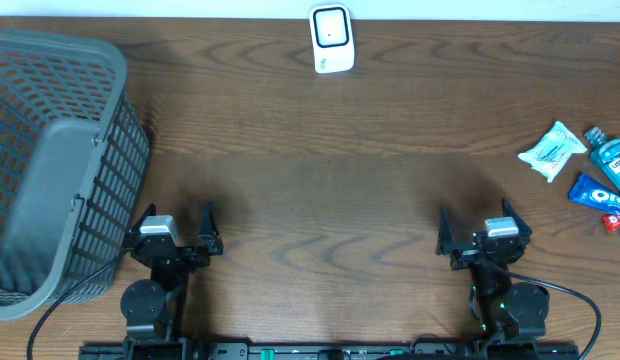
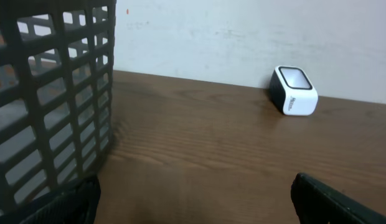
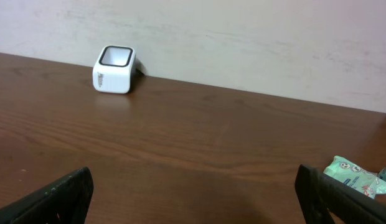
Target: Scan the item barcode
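So both my hands are down at the bottom of the overhead frame with nothing in either one. My left hand is at the lower left, jaws spread wide. My right hand is at the lower right, same deal, wide open. Neither is touching anything on the brown wood surface. Just beside my left hand, a big grey lattice basket takes up the whole left edge of that frame, and in my left wrist view its wall fills the left side. The stuff to scan is bunched at the right edge of the overhead frame, about mid-height and well apart from my right hand. There's a white-and-green packet, with a blue bottle just to its right. A blue snack packet lies just below those two, and a small red thing sits by the edge, too tiny for me to tell what it is. I can't make out a barcode on any of them from here. Only the white-and-green packet and the blue bottle's top peek into the lower right of my right wrist view. Farthest out, the scanner is at the top centre of the overhead frame. It's a little white box with a dark-rimmed face, right up by the pale wall.
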